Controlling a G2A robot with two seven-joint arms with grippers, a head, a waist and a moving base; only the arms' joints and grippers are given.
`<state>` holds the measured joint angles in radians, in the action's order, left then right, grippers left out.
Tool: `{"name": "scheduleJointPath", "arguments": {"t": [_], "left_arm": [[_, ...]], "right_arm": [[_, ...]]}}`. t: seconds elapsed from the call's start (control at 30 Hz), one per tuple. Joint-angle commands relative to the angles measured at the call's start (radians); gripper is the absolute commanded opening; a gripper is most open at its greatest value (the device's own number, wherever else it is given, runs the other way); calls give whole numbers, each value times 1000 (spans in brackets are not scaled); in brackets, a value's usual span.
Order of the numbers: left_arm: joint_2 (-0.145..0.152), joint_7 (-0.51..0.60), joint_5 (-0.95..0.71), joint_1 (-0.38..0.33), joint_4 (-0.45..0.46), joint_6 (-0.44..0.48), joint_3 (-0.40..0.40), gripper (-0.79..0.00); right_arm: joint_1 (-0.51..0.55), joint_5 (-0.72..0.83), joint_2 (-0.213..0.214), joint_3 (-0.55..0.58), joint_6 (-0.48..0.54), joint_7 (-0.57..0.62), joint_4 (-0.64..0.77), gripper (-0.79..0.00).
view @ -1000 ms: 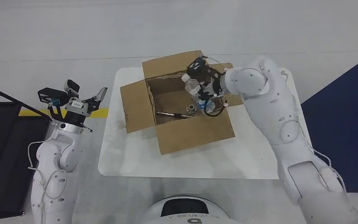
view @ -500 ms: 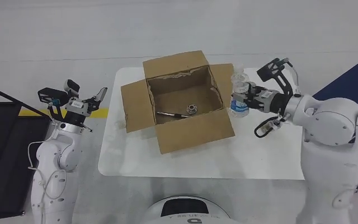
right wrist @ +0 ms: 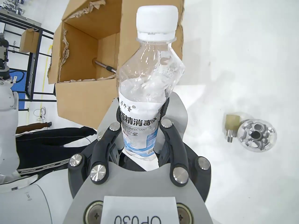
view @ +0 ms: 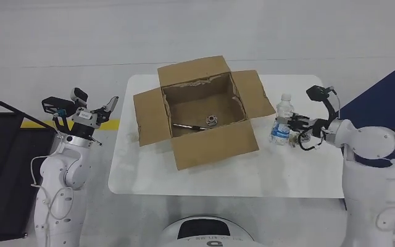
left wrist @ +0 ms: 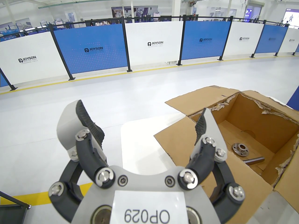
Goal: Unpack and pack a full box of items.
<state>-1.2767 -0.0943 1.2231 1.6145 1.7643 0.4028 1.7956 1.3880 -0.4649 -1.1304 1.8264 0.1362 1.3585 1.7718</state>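
Black ribbed pads (left wrist: pixel 90 123) on the left claw (left wrist: pixel 142 115), spread wide, gripping nothing. Parked off the left side of the white counter (view: pixel 185 179), well apart from everything on it, facing towards the far fence, with the cardboard box (view: pixel 213 145) off to its right.

Next rightward, on the middle of the counter: that box, top open, all four flaps folded outward, torn paper along the inner rim. On its floor, a small round metal flange (view: pixel 212 118) and, just beside it towards the left wall, a slim metal rod (view: pixel 188 126) lying flat. Touching or merely close, impossible to say.

Right of the box, just beyond its right flap: a clear plastic bottle (view: pixel 282 120), white cap up, standing upright, liquid inside, white-and-blue label round the lower half. Base down at the counter; resting on it or held just above, cannot tell. Closed around the labelled lower body: the right claw (view: pixel 297 126), one finger on each side, pressing the label, coming in from the right.

Near the bottle, seen from the right wrist, lying on the bare counter: a round silvery metal part (right wrist: pixel 257 137) with holes in its face, and right against it a short cream-coloured stub (right wrist: pixel 231 123) with a metal tip. Both to the right of the bottle, under the right claw.
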Motion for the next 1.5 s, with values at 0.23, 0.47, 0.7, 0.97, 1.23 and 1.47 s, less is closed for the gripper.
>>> {"name": "scheduleJointPath", "arguments": {"t": [0.23, 0.47, 0.7, 0.97, 1.23, 1.47], "left_arm": [[0, 0, 0, 0, 0, 0, 0, 0], [0, 0, 0, 0, 0, 0, 0, 0], [0, 0, 0, 0, 0, 0, 0, 0], [0, 0, 0, 0, 0, 0, 0, 0], [0, 0, 0, 0, 0, 0, 0, 0], [0, 0, 0, 0, 0, 0, 0, 0]], "right_arm": [[-274, 3, 12, -157, -75, 112, -427, -785], [-384, -18, 19, -217, -96, 121, -636, -785], [-451, -51, 27, -273, -102, 151, -742, -785], [-475, -58, 37, -318, -117, 177, -782, -428], [-473, -74, 52, -336, -160, 177, -768, -83], [-427, -53, 73, -284, -184, 157, -631, 0]]}}
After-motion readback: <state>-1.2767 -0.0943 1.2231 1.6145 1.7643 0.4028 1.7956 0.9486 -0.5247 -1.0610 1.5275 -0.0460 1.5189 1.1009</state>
